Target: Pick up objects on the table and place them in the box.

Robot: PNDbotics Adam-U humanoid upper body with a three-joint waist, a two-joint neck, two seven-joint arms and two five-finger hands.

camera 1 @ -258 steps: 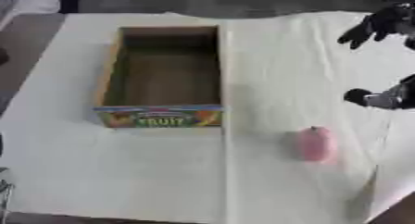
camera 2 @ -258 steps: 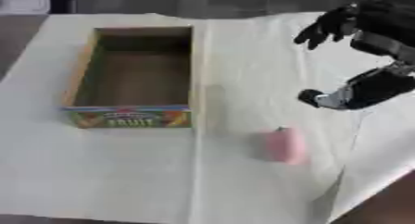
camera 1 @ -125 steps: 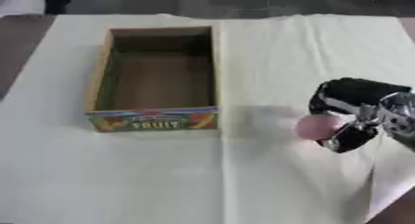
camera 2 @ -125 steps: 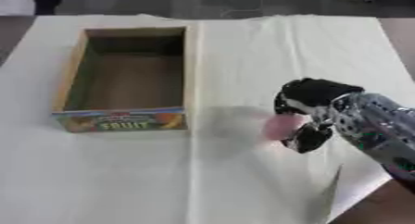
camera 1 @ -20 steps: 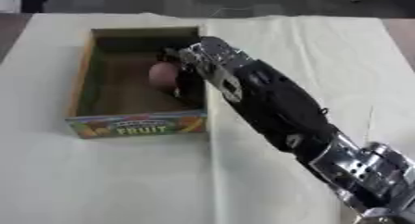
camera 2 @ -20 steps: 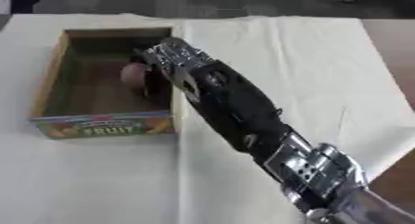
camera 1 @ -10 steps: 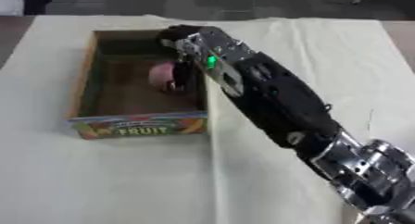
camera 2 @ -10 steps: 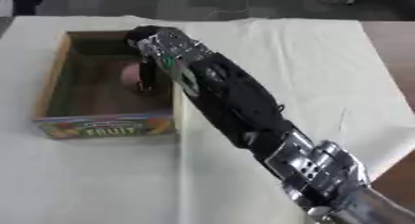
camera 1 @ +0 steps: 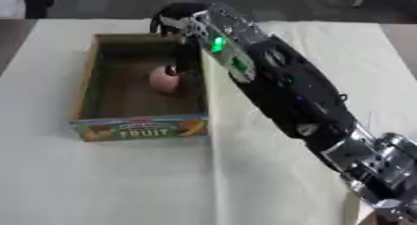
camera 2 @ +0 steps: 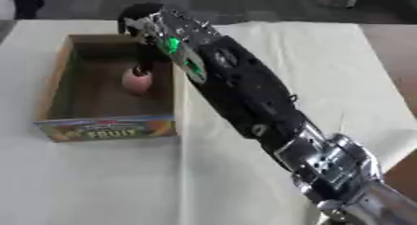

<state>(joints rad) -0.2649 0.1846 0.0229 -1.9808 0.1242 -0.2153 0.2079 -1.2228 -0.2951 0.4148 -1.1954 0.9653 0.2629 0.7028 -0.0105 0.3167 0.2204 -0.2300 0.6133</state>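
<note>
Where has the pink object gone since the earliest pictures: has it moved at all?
Yes. The pink object lay on the white cloth to the right of the fruit box; now it lies inside the box, near the middle of its floor.

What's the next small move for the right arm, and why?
Probably lift the right robot hand up and back toward the robot's right, clear of the box. The pink object already lies on the box floor, and the hand is above the far rim rather than around the object. No other loose object shows on the white cloth.
</note>
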